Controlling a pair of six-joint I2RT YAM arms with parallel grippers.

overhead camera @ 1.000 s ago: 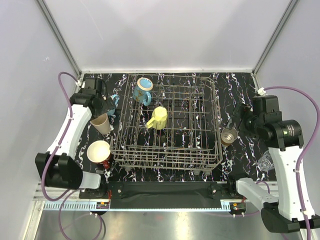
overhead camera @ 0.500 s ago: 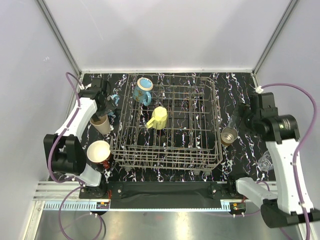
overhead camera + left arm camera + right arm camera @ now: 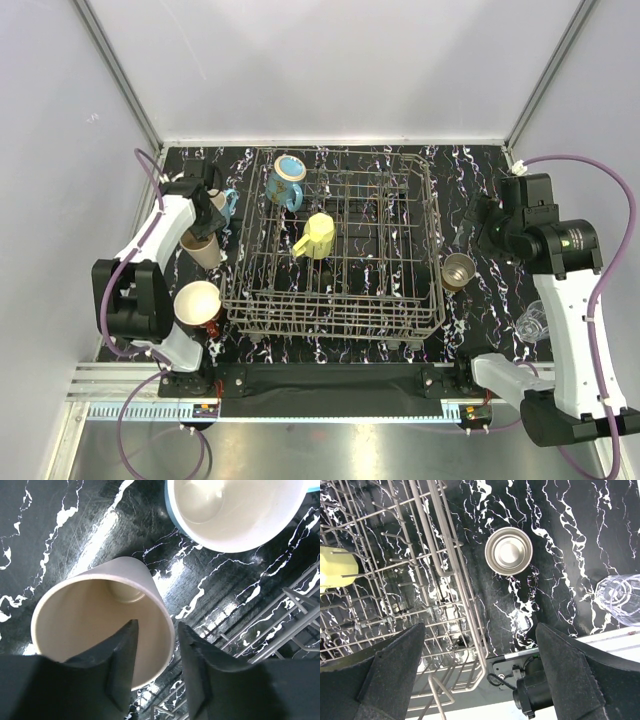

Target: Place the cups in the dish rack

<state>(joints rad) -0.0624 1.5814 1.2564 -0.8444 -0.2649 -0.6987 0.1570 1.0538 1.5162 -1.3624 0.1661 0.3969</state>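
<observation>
While tumbler [image 3: 509,550] stands beside rack [image 3: 335,318] — right gripper [image 3: 480,630]: spread wide above it
Left gripper [image 3: 157,630]: fingers [image 3: 122,665] straddle cream cup [image 3: 90,615] wall, pinch unclear

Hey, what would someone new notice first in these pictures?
The big grey wire dish rack in the middle of the black marbled table, with a blue mug and a yellow mug inside. At its left, the left gripper has one finger inside a cream cup and one outside; at its right, a steel tumbler stands upright.

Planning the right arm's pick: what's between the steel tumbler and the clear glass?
Only bare marbled tabletop separates steel tumbler and clear glass, shown in the right wrist view.
</observation>
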